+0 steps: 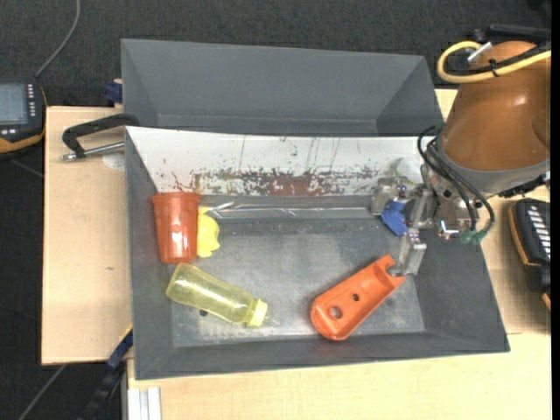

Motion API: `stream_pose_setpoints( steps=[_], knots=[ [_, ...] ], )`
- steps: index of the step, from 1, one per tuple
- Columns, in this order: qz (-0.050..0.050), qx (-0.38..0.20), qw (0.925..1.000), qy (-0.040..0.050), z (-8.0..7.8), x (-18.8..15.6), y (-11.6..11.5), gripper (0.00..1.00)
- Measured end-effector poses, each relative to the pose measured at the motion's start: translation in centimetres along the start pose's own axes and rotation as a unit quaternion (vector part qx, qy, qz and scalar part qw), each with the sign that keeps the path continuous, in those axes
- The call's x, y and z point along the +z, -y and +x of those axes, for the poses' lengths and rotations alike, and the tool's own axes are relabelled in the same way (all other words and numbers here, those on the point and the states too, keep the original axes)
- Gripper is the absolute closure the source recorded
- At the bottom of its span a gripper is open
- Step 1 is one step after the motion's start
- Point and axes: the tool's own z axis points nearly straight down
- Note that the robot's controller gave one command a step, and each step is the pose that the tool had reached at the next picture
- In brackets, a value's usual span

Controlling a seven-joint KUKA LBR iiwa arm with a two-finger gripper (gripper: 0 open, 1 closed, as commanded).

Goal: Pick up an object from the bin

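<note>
Hand (409,259): low at the right edge of the bin (289,245), about midway between the far and near walls, pointing down. Its tip meets the narrow upper end of the orange paddle-shaped piece; touching or just above, cannot tell.
Hand opening: wide or narrow, cannot tell.
Orange paddle-shaped piece (348,304): flat on the bin floor toward the near-right corner, lying on a slant. The broad rounded end with a small hole is toward the near edge, and the narrow end is up by the hand.
Arm (494,112): orange cover and cables, above the bin's right rim.
Orange cup (176,226): against the left wall, well apart from the hand.
Yellow lump (208,234): touching the cup's right side.
Pale yellow bottle (214,296): on its side near the near-left corner, cap end toward the paddle-shaped piece.
</note>
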Motion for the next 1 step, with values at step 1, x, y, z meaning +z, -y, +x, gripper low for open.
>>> stream_pose_setpoints(
  steps=[1],
  knots=[
    [0.0, -0.001, 1.0, 0.0046, -0.13, -0.47, -0.02, 0.0]
  ],
)
